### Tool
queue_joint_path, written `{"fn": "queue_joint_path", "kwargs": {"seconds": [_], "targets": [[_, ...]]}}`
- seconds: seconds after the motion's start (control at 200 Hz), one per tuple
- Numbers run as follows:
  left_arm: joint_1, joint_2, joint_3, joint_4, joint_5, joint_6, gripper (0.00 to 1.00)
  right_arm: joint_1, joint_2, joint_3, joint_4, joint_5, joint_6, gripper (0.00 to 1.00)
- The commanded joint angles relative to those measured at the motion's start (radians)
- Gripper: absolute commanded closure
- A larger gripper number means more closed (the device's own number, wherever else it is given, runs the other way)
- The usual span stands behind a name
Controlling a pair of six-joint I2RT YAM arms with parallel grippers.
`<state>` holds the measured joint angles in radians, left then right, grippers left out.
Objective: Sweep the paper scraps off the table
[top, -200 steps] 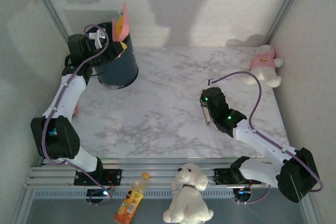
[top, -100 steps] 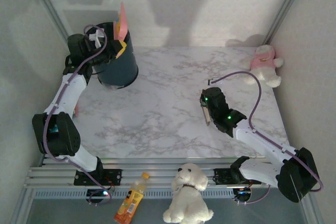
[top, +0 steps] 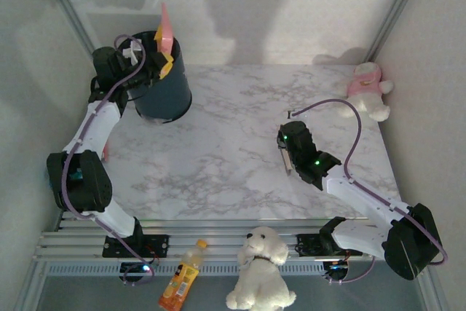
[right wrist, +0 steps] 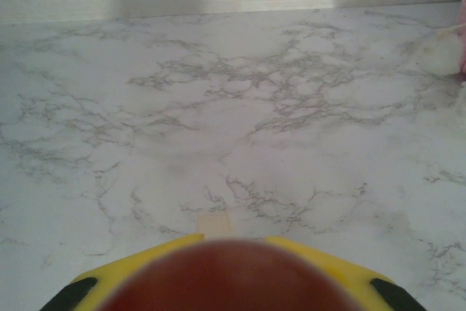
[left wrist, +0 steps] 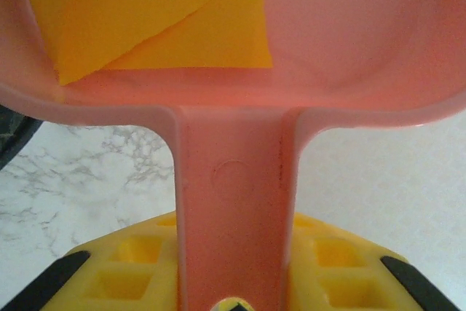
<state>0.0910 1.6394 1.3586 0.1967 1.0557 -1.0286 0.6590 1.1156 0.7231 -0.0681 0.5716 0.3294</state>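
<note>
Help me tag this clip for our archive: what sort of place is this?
Probably a robot lab bench: left arm and right arm bolted to a rail along a marble-look table, plain walls boxing it in, a plush dog as prop.

Shows as smooth, faintly glossy pink plastic in the dustpan (left wrist: pixel 349 49), matt orange paper in the scraps (left wrist: pixel 145 20), sleek marble-veined white on the table (right wrist: pixel 255 107), ridged silvery metal along the rail (top: pixel 226 234), fluffy cloth on the toy dog (top: pixel 260 267).
</note>
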Motion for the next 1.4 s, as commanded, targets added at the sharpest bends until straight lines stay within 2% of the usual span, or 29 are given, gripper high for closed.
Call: {"fn": "queue_joint_path", "kwargs": {"seconds": [0.0,0.195,0.746,0.986,1.397], "targets": [[0.01,0.005,-0.009,0.129,0.024,-0.089,1.0,0.004,0.001,0.013,0.019,-0.001,0.009,1.0],[0.01,0.02,-0.06,0.309,0.02,-0.248,1.0,0.004,0.006,0.013,0.017,0.0,0.01,1.0],[0.012,0.033,-0.126,0.506,-0.013,-0.425,1.0,0.004,0.012,0.013,0.013,0.003,0.008,1.0],[0.012,0.039,-0.176,0.667,-0.037,-0.568,1.0,0.005,0.015,0.014,0.011,0.005,0.007,1.0],[0.012,0.037,-0.257,0.831,-0.094,-0.735,1.0,0.004,0.016,0.016,0.006,0.004,0.013,1.0]]}}
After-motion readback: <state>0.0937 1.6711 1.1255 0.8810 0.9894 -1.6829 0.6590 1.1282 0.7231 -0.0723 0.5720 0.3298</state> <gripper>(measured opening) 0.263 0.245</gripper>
